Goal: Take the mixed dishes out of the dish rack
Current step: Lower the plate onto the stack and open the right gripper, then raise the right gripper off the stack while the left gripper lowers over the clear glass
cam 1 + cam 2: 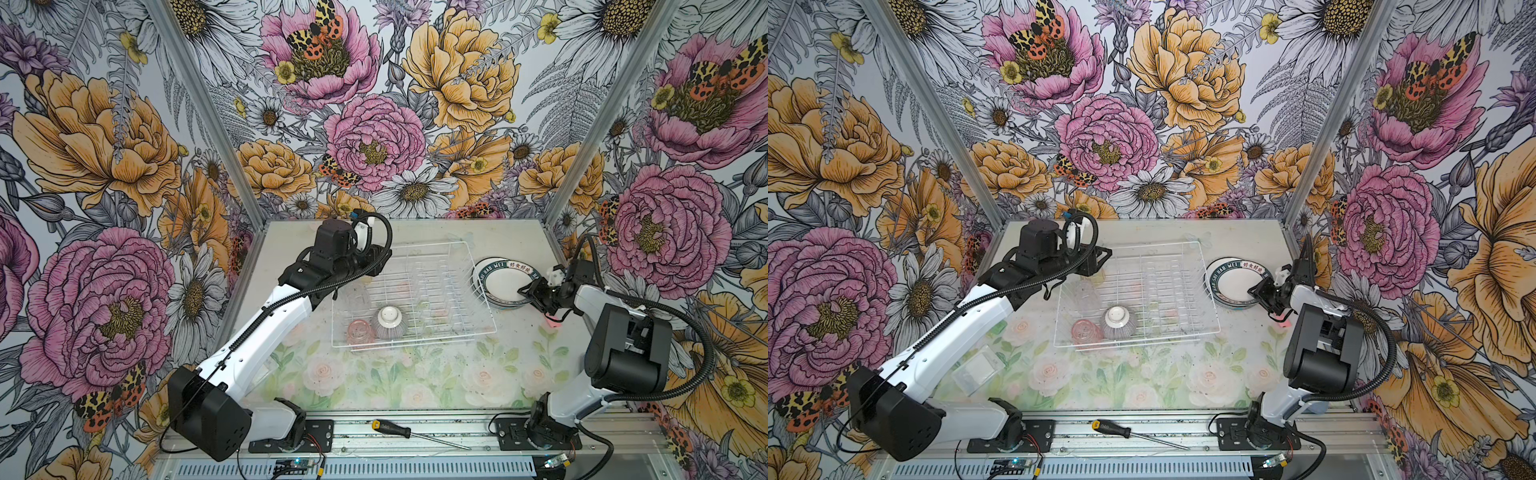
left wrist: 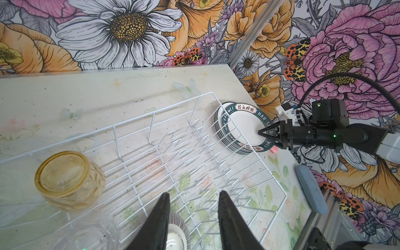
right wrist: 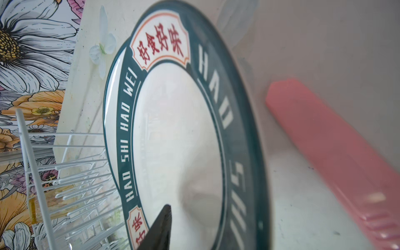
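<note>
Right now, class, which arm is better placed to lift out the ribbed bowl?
Left. The left jaws hang open over the dish rack, near the ribbed bowl; the right jaws are outside it, at the plate stack.

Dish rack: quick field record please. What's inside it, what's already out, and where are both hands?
rack: white wire dish rack, on table
inside: upturned ribbed grey-purple bowl; pink translucent tumbler; clear tumbler; yellow tumbler
out: stack of round white plates with dark green rims, on table beside rack
left hand: open, empty, above rack
right hand: at plate stack's near rim; grip unclear
</note>
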Controlling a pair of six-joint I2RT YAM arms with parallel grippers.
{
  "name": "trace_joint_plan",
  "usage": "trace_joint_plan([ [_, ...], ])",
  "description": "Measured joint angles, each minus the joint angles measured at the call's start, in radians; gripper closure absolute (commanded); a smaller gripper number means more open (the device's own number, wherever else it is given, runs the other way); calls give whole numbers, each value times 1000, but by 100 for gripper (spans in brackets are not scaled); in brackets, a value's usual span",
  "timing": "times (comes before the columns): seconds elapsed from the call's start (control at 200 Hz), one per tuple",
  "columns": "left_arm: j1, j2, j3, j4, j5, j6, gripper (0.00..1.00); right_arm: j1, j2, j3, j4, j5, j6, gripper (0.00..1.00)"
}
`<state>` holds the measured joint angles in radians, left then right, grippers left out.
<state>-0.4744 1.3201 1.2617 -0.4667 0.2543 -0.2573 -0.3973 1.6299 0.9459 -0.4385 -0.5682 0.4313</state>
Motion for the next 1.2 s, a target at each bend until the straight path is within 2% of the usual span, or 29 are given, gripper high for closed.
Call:
trace_joint_plan([
  [0.275, 1, 0, -20, -5, 0, 0, 61, 3, 0, 40, -58, 51, -59, 53],
  [0.495, 5, 0, -25, -5, 0, 3, 61, 2, 1, 53, -135, 135, -97, 52],
  [0.871, 10, 0, -26, -18, -5, 16, 61, 0, 0, 54, -164, 169, -112, 52],
  [0.991, 8, 0, -26, -75, -67, 40, 61, 0, -31, 54, -175, 188, -112, 52],
  [1.136, 6, 11, -26, -177, -192, 56, 60, 10, -148, 66, -201, 221, -112, 50],
  [1.196, 11, 27, -27, -208, -227, 56, 53, 29, -204, 84, -212, 233, -114, 48],
])
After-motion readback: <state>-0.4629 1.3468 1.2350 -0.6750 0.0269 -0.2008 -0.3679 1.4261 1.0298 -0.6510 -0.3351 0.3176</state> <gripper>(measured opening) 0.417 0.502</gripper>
